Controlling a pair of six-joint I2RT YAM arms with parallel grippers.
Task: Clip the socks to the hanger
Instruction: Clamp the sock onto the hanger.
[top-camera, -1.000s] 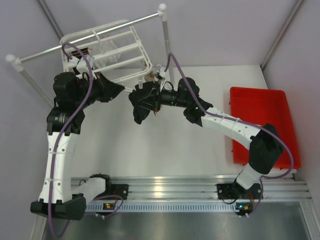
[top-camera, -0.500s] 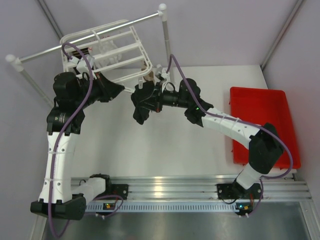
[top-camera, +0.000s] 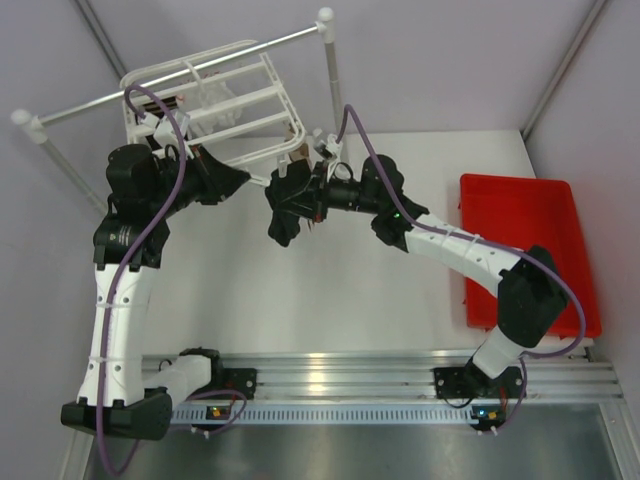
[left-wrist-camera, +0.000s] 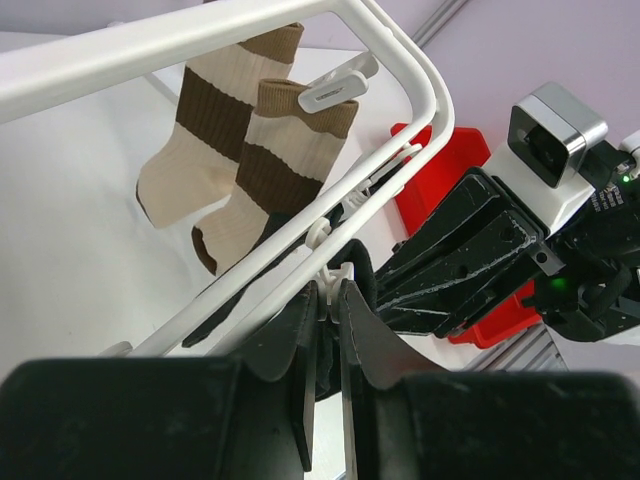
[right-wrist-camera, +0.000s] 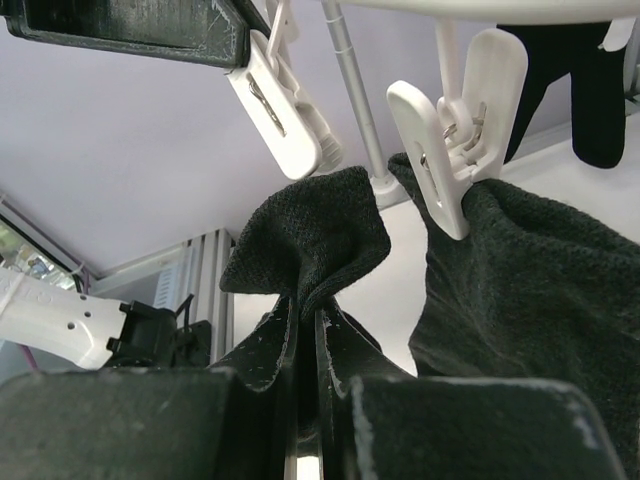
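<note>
Step in hand: get the black sock into a clip. Right end effector is clamped together on a bunched fold of it, held up off the tabletop just under the hanger edge. Left end effector is pinched nearly together on a white clip just above that fold. Judgement: squeeze the clip fully so its mouth gapes, lift the fold straight in, avoid the neighbouring clip touching the cloth, release the clip before the sock. Cream socks hang clipped.
</note>
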